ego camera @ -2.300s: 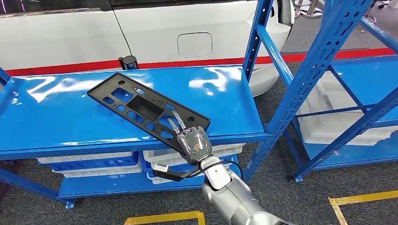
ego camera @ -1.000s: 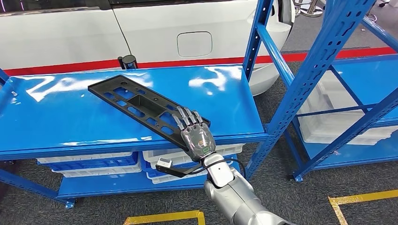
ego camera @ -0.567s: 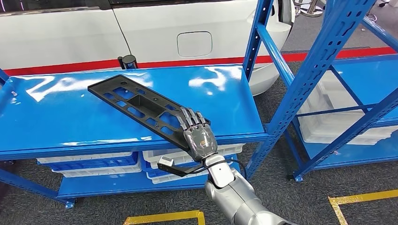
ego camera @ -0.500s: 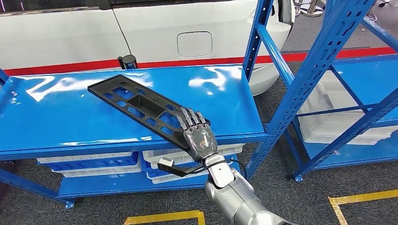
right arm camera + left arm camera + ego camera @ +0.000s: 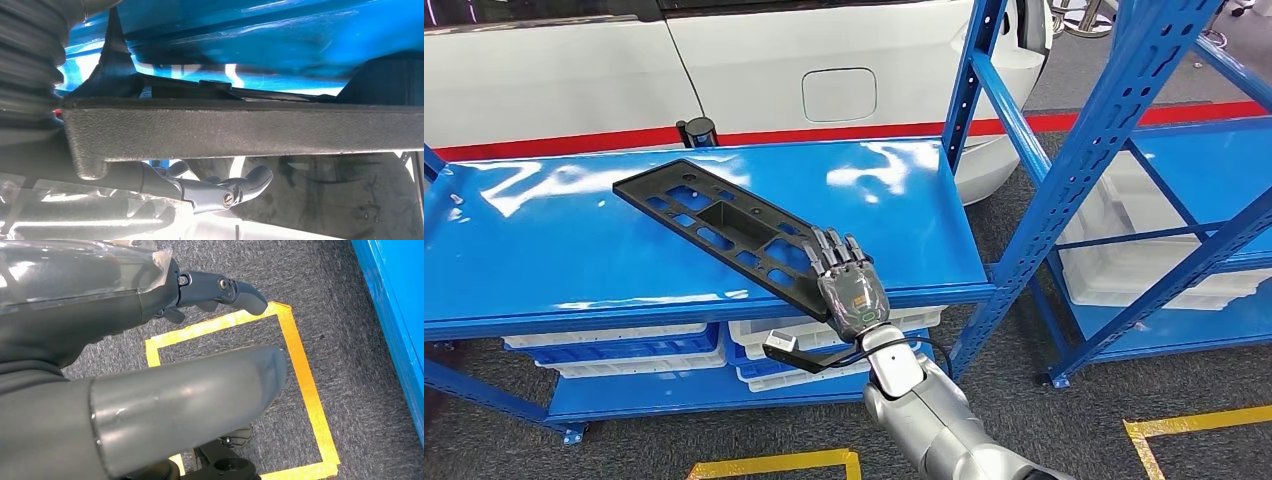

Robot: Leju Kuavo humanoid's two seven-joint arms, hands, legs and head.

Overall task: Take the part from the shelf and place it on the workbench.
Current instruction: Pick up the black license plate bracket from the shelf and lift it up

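The part (image 5: pixel 724 225) is matt black plastic with a finely grained edge. The worktop (image 5: pixel 544 250) is glossy blue painted metal. The floor (image 5: pixel 330 295) is rough grey carpet. The right arm (image 5: pixel 944 430) is smooth silver metal.

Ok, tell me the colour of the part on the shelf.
Black part, clearest in the head view.

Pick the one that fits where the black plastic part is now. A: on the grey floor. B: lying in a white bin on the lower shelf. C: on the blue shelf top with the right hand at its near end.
C: the black part lies on the blue shelf top, and the right hand has its fingers over the near end.
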